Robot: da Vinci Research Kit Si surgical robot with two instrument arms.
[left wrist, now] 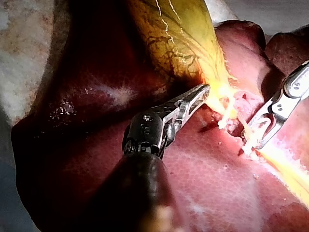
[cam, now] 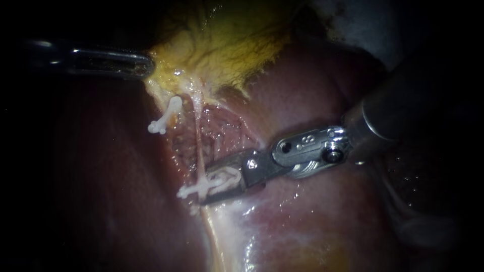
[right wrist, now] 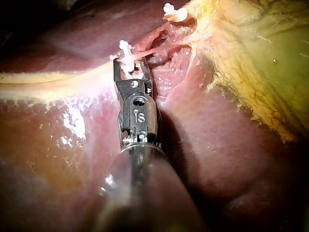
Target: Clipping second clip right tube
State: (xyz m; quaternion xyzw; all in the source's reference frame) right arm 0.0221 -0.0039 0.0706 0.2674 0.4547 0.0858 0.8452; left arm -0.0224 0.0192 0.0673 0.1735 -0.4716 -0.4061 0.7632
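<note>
A thin pale tube [cam: 198, 141] runs down from the yellow gallbladder [cam: 227, 45] across the liver [cam: 312, 221]. My right instrument [cam: 205, 187] comes in from the right, its jaws partly open and holding an open white clip [cam: 214, 182] beside a closed one that sits across this tube's lower part. In the right wrist view the open clip [right wrist: 126, 54] shows between the jaws [right wrist: 130, 65]. Another white clip [cam: 164, 120] sits up and to the left on a neighbouring strand. My left instrument [cam: 145, 65] holds the gallbladder's edge, jaws shut on it, also seen in the left wrist view [left wrist: 205, 91].
Raw red dissected tissue [cam: 222, 126] lies between the two closed clips. A pale fatty band [cam: 222, 236] continues down from the tube. Dark liver [cam: 91, 176] fills the left side. My right instrument's shaft [cam: 403, 111] crosses the upper right.
</note>
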